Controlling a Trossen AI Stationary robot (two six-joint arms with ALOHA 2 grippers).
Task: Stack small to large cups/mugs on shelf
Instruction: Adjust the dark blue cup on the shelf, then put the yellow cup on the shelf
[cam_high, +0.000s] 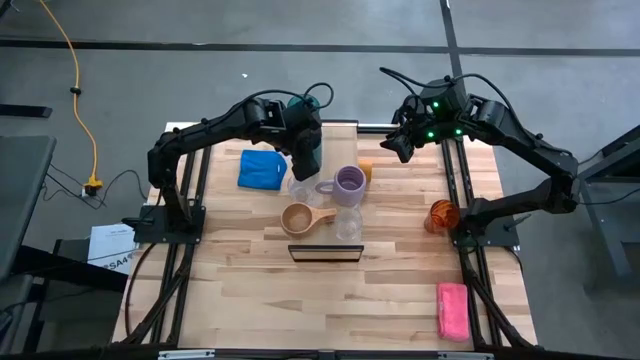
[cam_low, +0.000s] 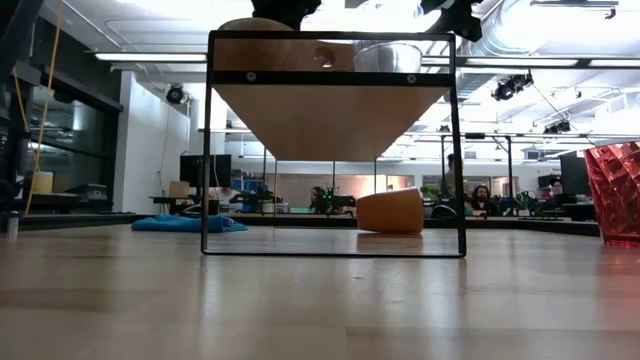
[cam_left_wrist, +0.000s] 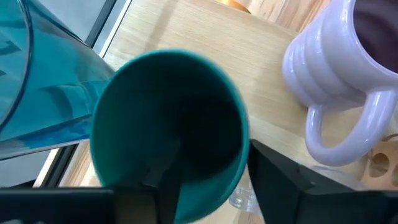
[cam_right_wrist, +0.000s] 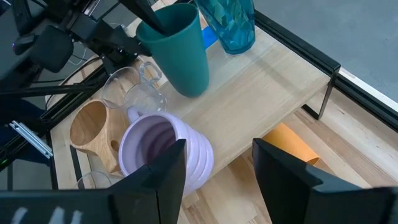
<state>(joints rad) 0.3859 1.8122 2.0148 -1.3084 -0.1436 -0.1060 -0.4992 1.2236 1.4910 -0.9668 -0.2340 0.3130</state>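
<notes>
A: Where is the left gripper (cam_high: 305, 150)?

B: Over the far end of the shelf (cam_right_wrist: 273, 106), right at the teal tumbler (cam_right_wrist: 177, 53). One finger (cam_left_wrist: 165, 186) sits inside the rim, the other outside, so the wall lies between them. I cannot tell whether they press on it or stand loose.

A: And the tumbler itself?

B: Upright on the shelf board, near a blue faceted glass (cam_right_wrist: 229, 23) that stands at the board's far edge.

A: The other cups?

B: The lavender mug (cam_right_wrist: 163, 155) stands on the shelf just beside the tumbler, handle pointing left. The tan mug (cam_high: 300, 218) and a clear glass (cam_right_wrist: 127, 93) are close by (a second clear one (cam_high: 347, 226) shows in the high view). The orange cup (cam_right_wrist: 291, 144) lies on its side on the tabletop under the shelf. The red cup (cam_low: 615, 192) stands well apart, at the table's right edge.

A: The right gripper (cam_right_wrist: 214, 171)?

B: Raised near the shelf's far right corner, fingers spread, nothing between them.

A: Anything else?

B: A blue cloth (cam_high: 261, 168) lies left of the shelf, a pink sponge (cam_high: 452, 309) at the near right.
</notes>
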